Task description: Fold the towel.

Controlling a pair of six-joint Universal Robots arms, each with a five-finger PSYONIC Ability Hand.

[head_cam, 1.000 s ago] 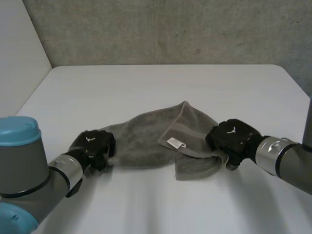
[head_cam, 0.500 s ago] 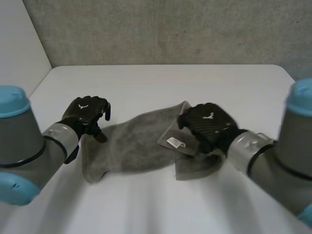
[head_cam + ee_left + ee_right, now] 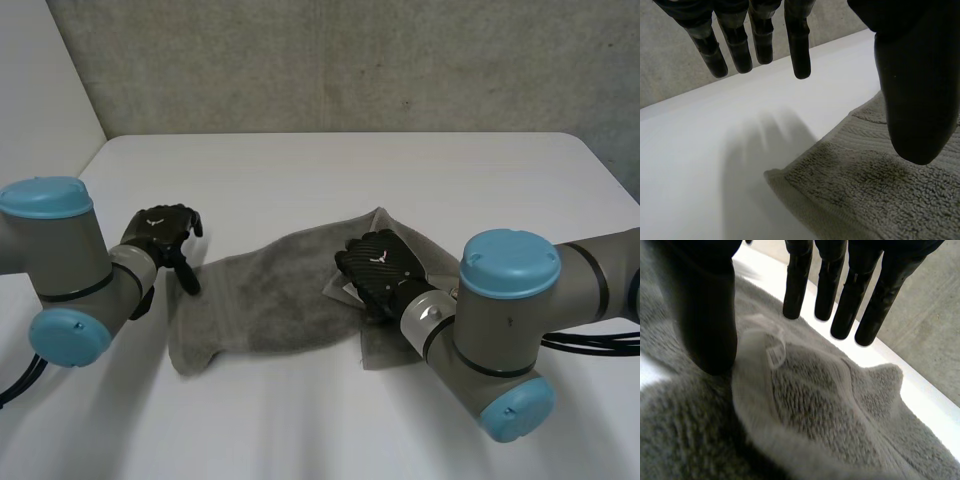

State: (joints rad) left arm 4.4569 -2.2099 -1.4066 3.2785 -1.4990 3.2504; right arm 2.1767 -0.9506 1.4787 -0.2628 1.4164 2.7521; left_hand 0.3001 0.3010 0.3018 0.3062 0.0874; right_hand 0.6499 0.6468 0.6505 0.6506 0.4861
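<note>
Fingers (image 3: 799,47), left hand (image 3: 158,230): straight, spread well off the thumb (image 3: 910,95), nothing between them. We read the hand as slack and empty. Fingertips hang over bare table just off the towel's left end; thumb sits above the cloth edge. Contact: we can't tell.
Fingers (image 3: 797,285), right hand (image 3: 380,265): straight, side by side, thumb (image 3: 710,315) set apart, no cloth pinched. Palm is over the folded flap; we can't tell if the thumb tip touches the pile.
Towel (image 3: 265,300): grey terry, lying loosely stretched across the middle of the table between the two hands. Right end is doubled over into a flap (image 3: 810,405) with a woven band. White care label (image 3: 772,352) sits on it, beside the right thumb and near the fingertips.
Table (image 3: 330,170): white, matt, rounded far corners; towel rests directly on it.
Room: rough grey concrete wall (image 3: 350,60) behind the far edge, pale plain panel (image 3: 40,90) at far left.
Arms: left arm (image 3: 60,265) sits beside the towel's left end; right arm (image 3: 505,320) lies at the towel's right end, near side.
In the way: in the head view our right hand and wrist cover part of the flap and most of the label.
</note>
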